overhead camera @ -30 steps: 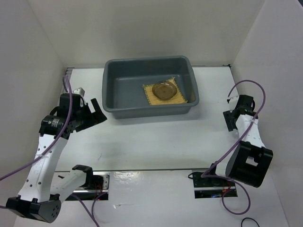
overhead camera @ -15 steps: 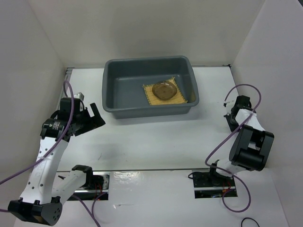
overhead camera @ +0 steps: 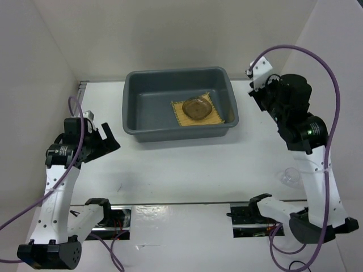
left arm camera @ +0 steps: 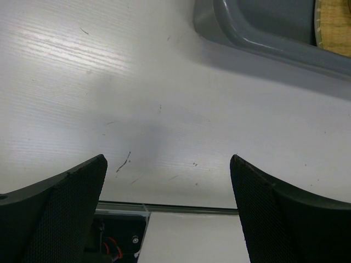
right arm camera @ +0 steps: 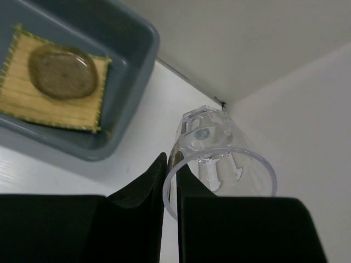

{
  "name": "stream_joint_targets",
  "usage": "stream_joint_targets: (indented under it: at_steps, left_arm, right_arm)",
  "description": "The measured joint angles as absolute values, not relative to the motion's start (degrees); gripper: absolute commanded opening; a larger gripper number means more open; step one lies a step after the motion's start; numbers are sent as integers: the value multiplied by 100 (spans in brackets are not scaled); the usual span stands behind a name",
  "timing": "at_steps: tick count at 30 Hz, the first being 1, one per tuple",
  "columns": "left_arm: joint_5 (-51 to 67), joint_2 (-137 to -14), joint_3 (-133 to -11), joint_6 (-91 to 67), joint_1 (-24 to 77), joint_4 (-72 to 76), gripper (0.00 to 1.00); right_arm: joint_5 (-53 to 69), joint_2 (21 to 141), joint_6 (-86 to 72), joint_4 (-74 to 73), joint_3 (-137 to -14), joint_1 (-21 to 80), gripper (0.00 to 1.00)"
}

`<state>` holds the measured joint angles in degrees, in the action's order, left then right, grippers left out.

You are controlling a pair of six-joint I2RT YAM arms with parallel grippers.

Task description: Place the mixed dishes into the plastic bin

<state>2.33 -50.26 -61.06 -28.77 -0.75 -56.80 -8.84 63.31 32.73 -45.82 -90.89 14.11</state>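
The white table (left arm camera: pixel 164 98) fills most of the view, with thin dark scuff marks (left arm camera: pixel 123 161) near 7 o'clock. The rounded corner and flared rim of the dark grey plastic bin (left arm camera: pixel 263 41) lie at 1 o'clock. A sliver of the yellow bamboo mat (left arm camera: pixel 334 24) shows inside it at 2 o'clock. The left gripper (left arm camera: pixel 167 159) has its black textured fingers (left arm camera: pixel 71 203) spread wide at 7 and 5 o'clock, with nothing between them. At 6 o'clock the table edge meets a metal bracket (left arm camera: pixel 118 235) with red wires.

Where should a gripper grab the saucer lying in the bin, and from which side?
Pinch its rim from above, one finger inside, one outside. The saucer lies flat on the mat, too shallow for a side grip, and the bin walls likely block a sideways approach.
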Motion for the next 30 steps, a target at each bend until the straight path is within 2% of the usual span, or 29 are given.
stream_joint_targets:
  at_steps: [5,12,14,16,18,30]
  left_arm:
    - [395,-5061,-6053,-2832,-165,-5647,99]
    - [484,-5089,-5999,-2821,-169,-5612,99]
    - [489,-5124,-5986,-2821,-169,-5612,99]
    - [491,-5155,-5983,-2821,-169,-5610,99]
    - [495,-5166,-5977,-2818,-169,-5605,99]
    - [510,-5435,-5970,-2818,-187,-5605,99]
  right_arm:
    - [-731,7564,3232,-4744,-10499,2265,0]
    - [-467,10573,3310,-5422,-12678,3459,0]
    - [-401,11555,3332,-6023,-13931,3778,0]
    - [-314,12759,3242,-6532,-15793,4012,0]
    - [-196,13482,3181,-6622,-16776,4193,0]
    - [414,15150,3006,-7312,-17528,4305,1]
